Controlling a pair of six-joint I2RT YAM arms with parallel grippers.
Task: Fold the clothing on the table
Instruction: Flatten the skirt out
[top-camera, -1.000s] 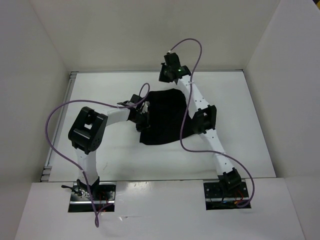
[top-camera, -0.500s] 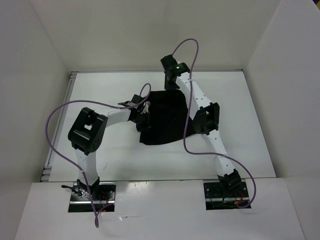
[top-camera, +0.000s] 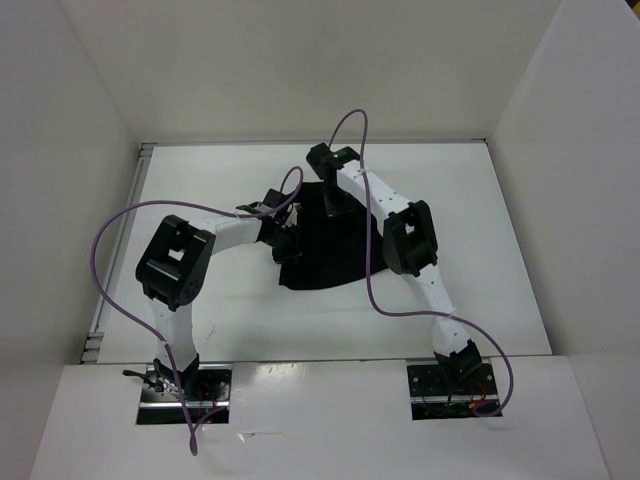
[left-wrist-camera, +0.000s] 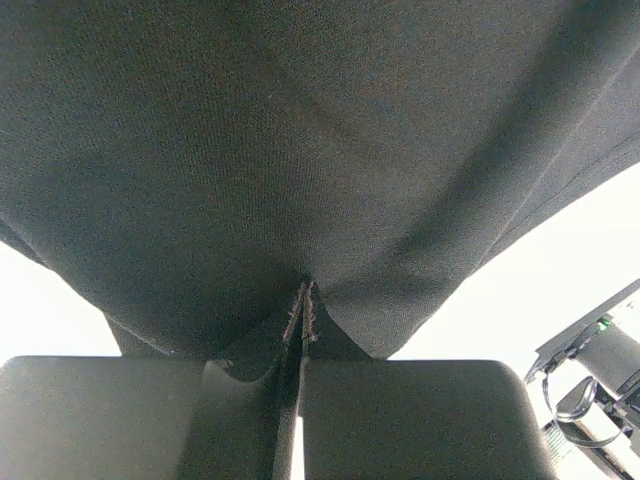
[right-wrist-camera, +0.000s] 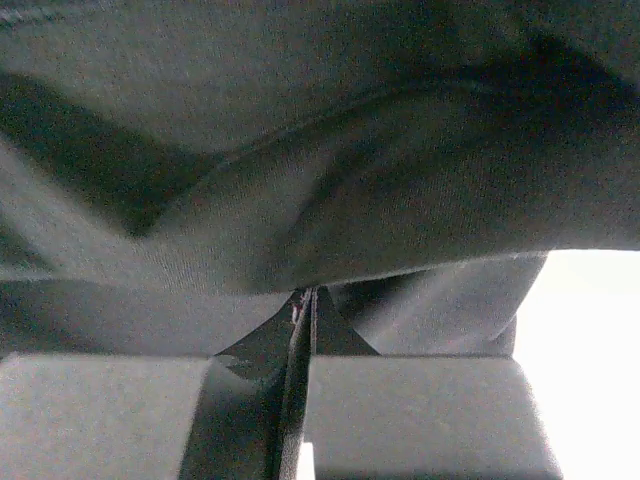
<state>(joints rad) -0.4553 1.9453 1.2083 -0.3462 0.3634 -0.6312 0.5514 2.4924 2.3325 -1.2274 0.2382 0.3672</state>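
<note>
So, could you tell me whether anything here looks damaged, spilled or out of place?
Nothing stands out: the clothing lies on the table, with the left gripper shut on its fabric and the right gripper shut empty above it.

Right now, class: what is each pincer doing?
Left pincer: shut on the clothing.
Right pincer: shut on nothing, moving over the clothing.

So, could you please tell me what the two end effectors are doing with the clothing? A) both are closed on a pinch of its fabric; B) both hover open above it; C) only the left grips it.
C: the wrist views show only the left end effector shut on a pinch of the clothing.
</note>
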